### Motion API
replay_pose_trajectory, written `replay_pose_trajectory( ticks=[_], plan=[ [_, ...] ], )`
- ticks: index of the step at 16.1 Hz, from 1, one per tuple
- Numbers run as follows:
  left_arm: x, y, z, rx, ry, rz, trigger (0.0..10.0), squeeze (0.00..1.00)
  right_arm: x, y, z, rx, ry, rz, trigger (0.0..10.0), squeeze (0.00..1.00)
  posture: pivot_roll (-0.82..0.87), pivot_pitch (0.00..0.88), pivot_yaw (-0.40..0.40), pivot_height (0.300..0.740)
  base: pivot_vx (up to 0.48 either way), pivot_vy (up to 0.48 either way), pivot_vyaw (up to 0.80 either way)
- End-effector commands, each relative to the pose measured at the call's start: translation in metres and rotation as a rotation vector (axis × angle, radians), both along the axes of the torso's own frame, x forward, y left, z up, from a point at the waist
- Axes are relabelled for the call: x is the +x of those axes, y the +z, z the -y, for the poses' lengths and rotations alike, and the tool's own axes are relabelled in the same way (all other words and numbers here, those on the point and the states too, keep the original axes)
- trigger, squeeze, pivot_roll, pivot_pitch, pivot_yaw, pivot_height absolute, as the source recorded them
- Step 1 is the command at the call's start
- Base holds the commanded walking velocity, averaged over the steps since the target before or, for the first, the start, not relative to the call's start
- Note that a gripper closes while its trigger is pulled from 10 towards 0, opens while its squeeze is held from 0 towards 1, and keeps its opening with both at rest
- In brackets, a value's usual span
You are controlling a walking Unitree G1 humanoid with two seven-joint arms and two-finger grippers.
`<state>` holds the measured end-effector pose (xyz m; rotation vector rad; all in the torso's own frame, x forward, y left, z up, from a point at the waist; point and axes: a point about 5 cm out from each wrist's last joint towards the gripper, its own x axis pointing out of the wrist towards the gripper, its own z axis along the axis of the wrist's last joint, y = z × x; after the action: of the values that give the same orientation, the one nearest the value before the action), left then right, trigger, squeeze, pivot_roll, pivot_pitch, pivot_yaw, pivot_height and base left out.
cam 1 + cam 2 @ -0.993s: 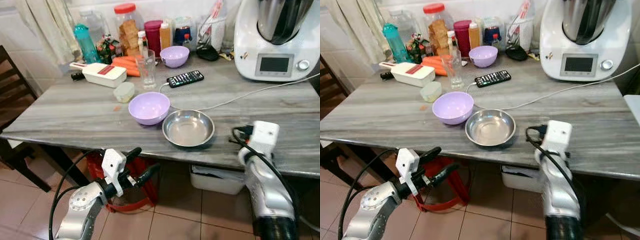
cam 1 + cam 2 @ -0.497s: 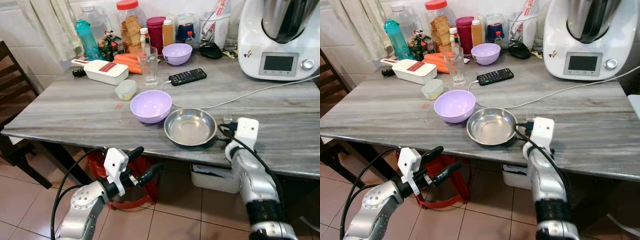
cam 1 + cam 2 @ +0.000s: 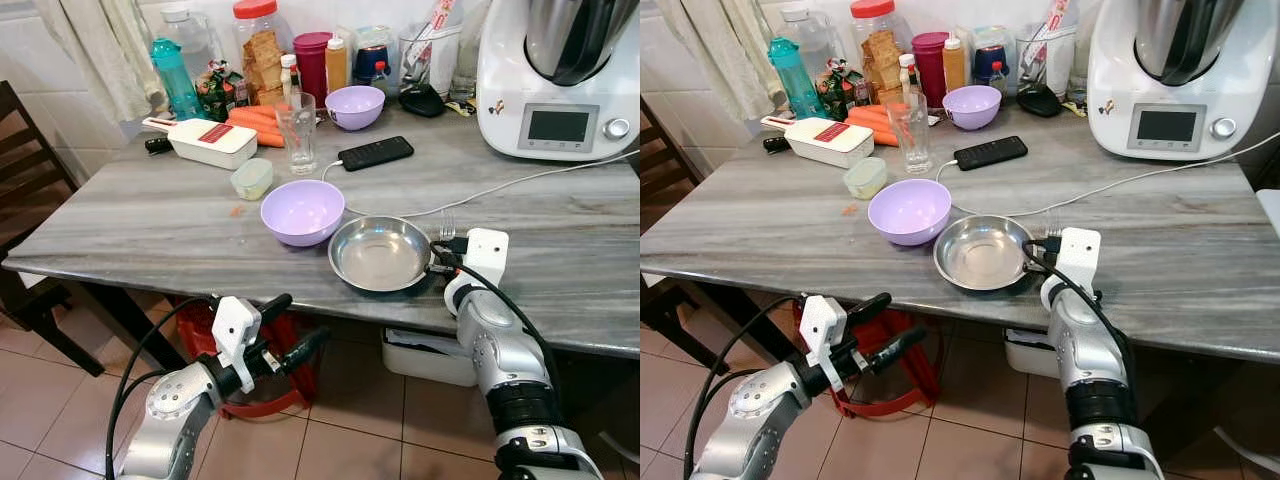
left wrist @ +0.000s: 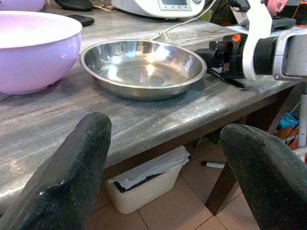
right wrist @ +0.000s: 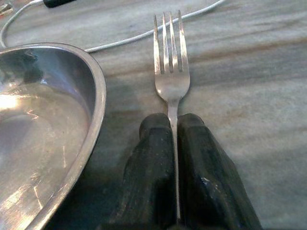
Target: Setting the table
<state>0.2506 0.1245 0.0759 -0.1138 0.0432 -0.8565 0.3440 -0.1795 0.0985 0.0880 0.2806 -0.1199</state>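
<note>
Fork (image 5: 171,81): lay flat near surface's front edge, just beside steel plate (image 3: 380,254).
Right tool (image 5: 173,143): clamped on fork's handle.
Left tool (image 4: 158,172): open, empty.
Handling: judged light, stiff, slippery; handle grip suited.

The scene is evenly and brightly lit, seemingly from overhead. Bright glare is thrown off the inside of the shallow round steel dish (image 3: 379,254), and a soft shadow is cast on the grey streaked stone tabletop (image 3: 150,225) beside it. The head views are sharp. In the left wrist view, the two black fingers (image 4: 62,177) nearest the lens are in focus.
</note>
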Motion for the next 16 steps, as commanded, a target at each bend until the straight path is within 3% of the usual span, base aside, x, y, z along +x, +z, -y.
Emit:
replay_pose_trajectory(
  ticks=[1,3,4,5,6,7,9,16],
  plan=[
    [0.0004,0.0021,-0.0002,0.012,-0.013,0.01,10.0,0.0,0.002,-0.0011,-0.0023,0.005,0.002,-0.007,10.0,0.0,-0.16,0.039,0.118,0.74,0.0,0.0,0.0],
    [-0.0017,0.0015,0.0025,0.014,-0.024,0.013,10.0,0.0,0.0012,-0.0045,-0.0008,0.005,-0.007,-0.014,10.0,0.0,-0.16,0.037,0.119,0.74,0.0,0.0,0.0],
    [-0.0025,0.0013,0.0036,0.011,-0.025,0.013,10.0,0.0,0.0008,-0.0054,0.0006,0.004,-0.017,-0.014,10.0,0.52,-0.16,0.036,0.118,0.74,0.0,0.0,0.0],
    [-0.0029,0.0013,0.0042,0.01,-0.025,0.014,10.0,0.0,0.0009,-0.006,0.0015,0.003,-0.022,-0.014,10.0,0.53,-0.16,0.036,0.118,0.74,0.0,0.0,0.0],
    [-0.003,0.0014,0.0043,0.009,-0.025,0.015,10.0,0.0,0.0009,-0.0061,0.002,0.005,-0.028,-0.01,10.0,0.6,-0.16,0.033,0.117,0.74,0.0,0.0,0.0],
    [-0.0032,0.0015,0.0045,0.008,-0.024,0.016,10.0,0.0,0.001,-0.0064,0.0021,0.009,-0.028,-0.008,10.0,0.84,-0.16,0.033,0.116,0.74,0.0,0.0,0.0],
    [-0.0039,0.0018,0.005,0.003,-0.028,0.015,10.0,0.0,0.001,-0.0071,0.0024,0.019,-0.036,-0.004,10.0,1.0,-0.16,0.032,0.116,0.74,0.0,0.0,0.0],
    [-0.0049,0.0019,0.0086,-0.012,-0.049,0.014,10.0,0.0,0.0013,-0.0063,0.0045,0.034,-0.058,0.012,10.0,1.0,-0.16,0.027,0.113,0.74,0.0,0.0,0.0]
  ],
)
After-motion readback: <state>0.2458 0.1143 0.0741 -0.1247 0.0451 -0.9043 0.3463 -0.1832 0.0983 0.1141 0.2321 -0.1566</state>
